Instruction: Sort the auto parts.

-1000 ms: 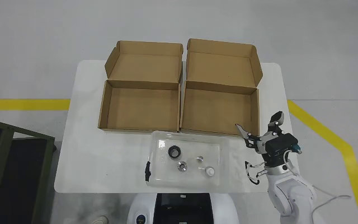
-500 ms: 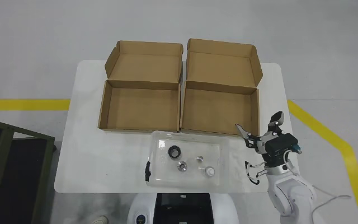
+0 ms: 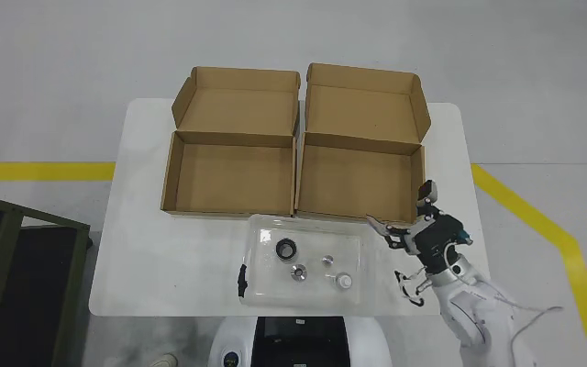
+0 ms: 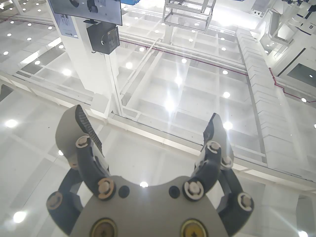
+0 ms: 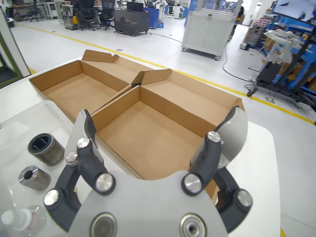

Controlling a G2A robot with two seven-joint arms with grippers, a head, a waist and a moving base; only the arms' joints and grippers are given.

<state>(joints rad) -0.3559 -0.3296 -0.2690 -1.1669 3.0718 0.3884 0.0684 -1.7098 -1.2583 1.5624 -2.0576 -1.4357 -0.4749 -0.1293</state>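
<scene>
A clear plastic tray (image 3: 266, 286) near the table's front edge holds several metal parts. Among them are a dark ring-shaped bearing (image 3: 288, 248), a steel cylinder (image 3: 299, 272) and a small white-capped part (image 3: 343, 282). My right gripper (image 3: 399, 206) hangs open and holds nothing, just right of the tray and in front of the right cardboard box (image 3: 359, 183). The right wrist view shows that gripper (image 5: 160, 110) over the box's near wall, with the bearing (image 5: 45, 149) and cylinder (image 5: 34, 177) beside it. My left gripper (image 4: 147, 111) is open, holds nothing and points at the ceiling.
Two open cardboard boxes stand side by side behind the tray, the left box (image 3: 229, 179) and the right one, both with nothing in them and lids folded back. The white table (image 3: 138, 239) has bare room on its left and right margins.
My right arm has shifted left and slightly back, bringing its open gripper closer to the tray's right end. The tray, parts and boxes have not moved.
</scene>
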